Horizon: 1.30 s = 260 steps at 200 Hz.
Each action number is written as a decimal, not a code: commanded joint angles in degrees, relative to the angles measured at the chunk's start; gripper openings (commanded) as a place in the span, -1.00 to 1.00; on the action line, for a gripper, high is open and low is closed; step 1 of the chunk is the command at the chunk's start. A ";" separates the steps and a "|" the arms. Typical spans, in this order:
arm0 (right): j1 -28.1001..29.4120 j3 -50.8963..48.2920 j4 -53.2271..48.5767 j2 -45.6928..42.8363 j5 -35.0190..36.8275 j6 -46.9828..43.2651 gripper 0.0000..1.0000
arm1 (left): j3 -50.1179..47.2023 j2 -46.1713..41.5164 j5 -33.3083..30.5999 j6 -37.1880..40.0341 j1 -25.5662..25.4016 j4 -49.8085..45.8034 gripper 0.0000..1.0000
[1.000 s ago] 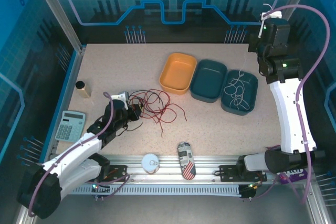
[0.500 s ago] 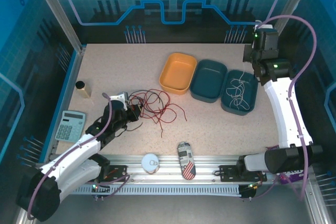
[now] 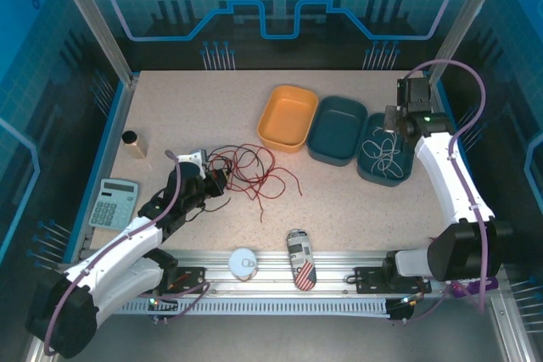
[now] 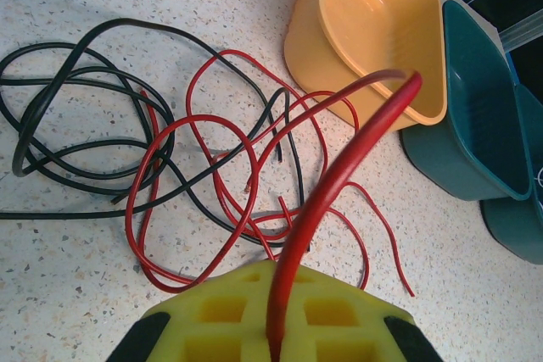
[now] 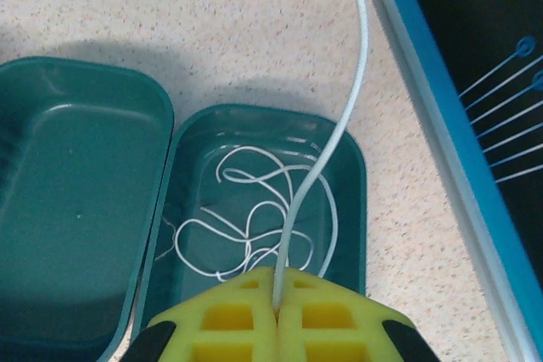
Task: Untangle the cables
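The main risk is on the left. The red cable (image 4: 188, 201) lies in loops on the table (image 4: 76, 294), crossing the black cable (image 4: 76, 125) in several places, just beside the orange bin (image 4: 373, 31). A pull on the held red strand would likely drag the black loops along or cinch a crossing tight, instead of sliding the red one free. A quick pull could also sweep the whole bundle against the bin wall. The strand is thin and smooth-looking, so it may slip out of the pads under tension.

On the right, the white cable (image 5: 254, 226) lies mostly coiled inside the teal bin (image 5: 356, 167) at the end of the row, next to an empty teal bin (image 5: 76, 175). One strand rises from the pads and leaves the top of the wrist view. Its far end is not visible. If it is let go away from the bin, that tail could fall over the rim onto the table. Lifting higher could draw the coil back out.

The left end effector (image 4: 276, 328) has its yellow pads pressed together, pinching the red cable, which arches up and away from them. The right end effector (image 5: 278, 311) is likewise closed tight, pinching the white cable between its pads directly above the end bin.
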 commanded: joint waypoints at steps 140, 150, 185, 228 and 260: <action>-6.01 0.18 0.24 21.40 -7.30 5.34 -1.00 | 2.34 0.54 2.17 1.36 0.54 0.20 -0.95; -6.62 0.95 -0.50 22.79 -7.81 5.67 -1.00 | 2.23 0.54 2.13 1.38 0.57 0.13 -0.95; -8.19 3.90 -3.13 27.44 -9.98 6.05 -0.88 | 2.42 0.48 2.05 1.46 0.60 0.10 -0.95; -8.52 5.66 -5.09 27.66 -11.37 6.05 -0.58 | 3.26 0.37 3.36 1.81 0.61 -0.24 -0.95; -8.52 5.95 -6.67 23.28 -12.21 6.32 -0.22 | 4.75 0.21 5.01 2.43 0.59 -0.97 -0.94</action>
